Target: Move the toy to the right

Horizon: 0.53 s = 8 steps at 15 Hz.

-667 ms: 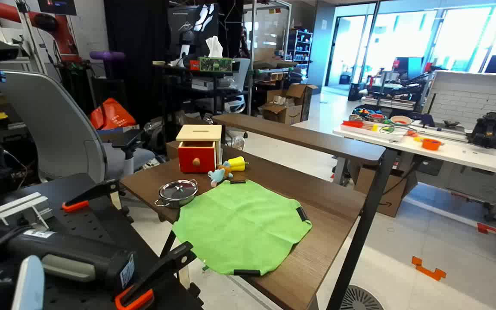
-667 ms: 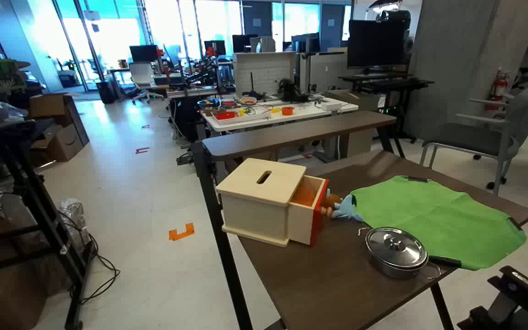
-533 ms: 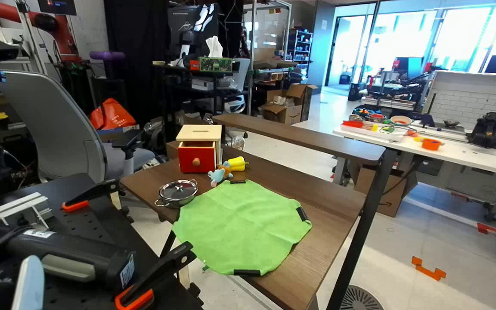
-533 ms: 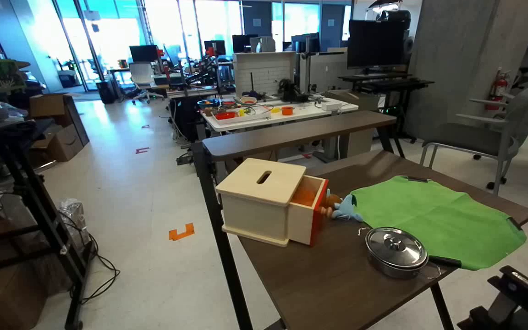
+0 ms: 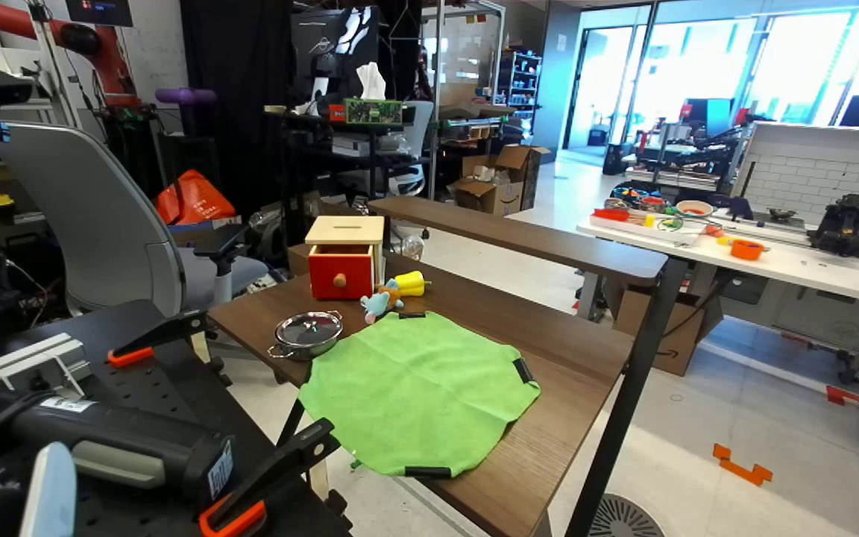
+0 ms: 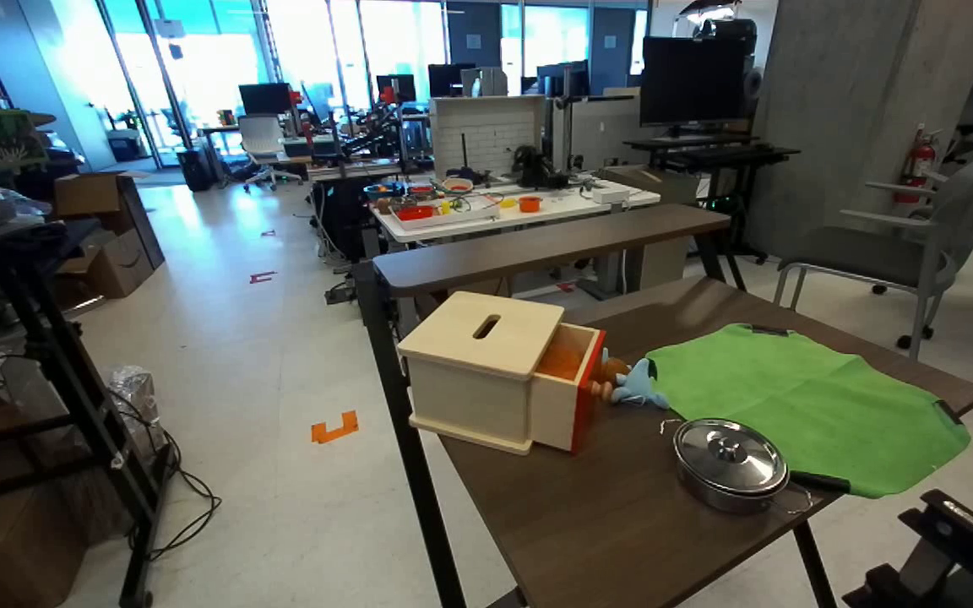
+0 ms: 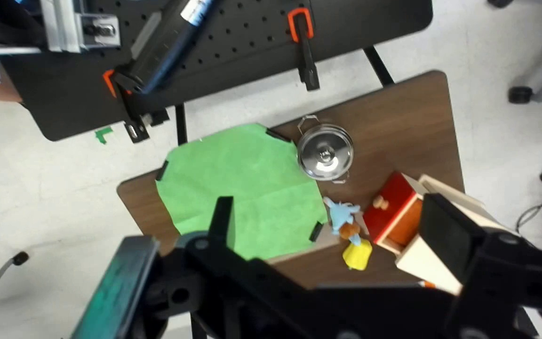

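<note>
The toy is a small light-blue plush with a brown part. It lies on the brown table between the drawer box and the green cloth, in both exterior views (image 5: 376, 304) (image 6: 638, 385) and in the wrist view (image 7: 341, 213). A yellow pepper-like piece (image 5: 411, 283) touches or lies close beside it; this piece also shows in the wrist view (image 7: 358, 255). My gripper (image 7: 330, 202) is wide open and empty, high above the table. In the wrist view the toy shows between the two fingers, well below them. Neither exterior view shows the gripper.
A wooden box (image 6: 478, 355) with its red-fronted drawer (image 5: 341, 273) pulled out stands beside the toy. A lidded steel pot (image 6: 730, 464) sits near the table edge. A green cloth (image 5: 422, 395) covers much of the table (image 6: 588, 523). A raised shelf (image 6: 554, 247) runs along one side.
</note>
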Each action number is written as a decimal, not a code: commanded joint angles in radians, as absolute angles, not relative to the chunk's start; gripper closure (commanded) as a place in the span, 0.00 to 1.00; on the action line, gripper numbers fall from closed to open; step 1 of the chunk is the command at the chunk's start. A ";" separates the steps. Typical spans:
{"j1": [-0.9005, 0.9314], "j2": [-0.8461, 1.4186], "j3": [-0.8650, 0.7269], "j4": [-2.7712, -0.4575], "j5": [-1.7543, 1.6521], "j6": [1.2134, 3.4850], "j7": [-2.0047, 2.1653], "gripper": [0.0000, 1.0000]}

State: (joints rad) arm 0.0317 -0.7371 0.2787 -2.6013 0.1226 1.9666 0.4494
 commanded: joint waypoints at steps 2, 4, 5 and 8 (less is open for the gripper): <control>0.017 -0.495 0.262 -2.575 0.158 2.335 0.467 0.00; 0.030 -0.354 0.244 -2.552 0.174 2.498 0.445 0.00; 0.020 -0.293 0.256 -2.543 0.201 2.571 0.419 0.00; 0.066 -0.092 0.214 -2.470 0.225 2.686 0.385 0.00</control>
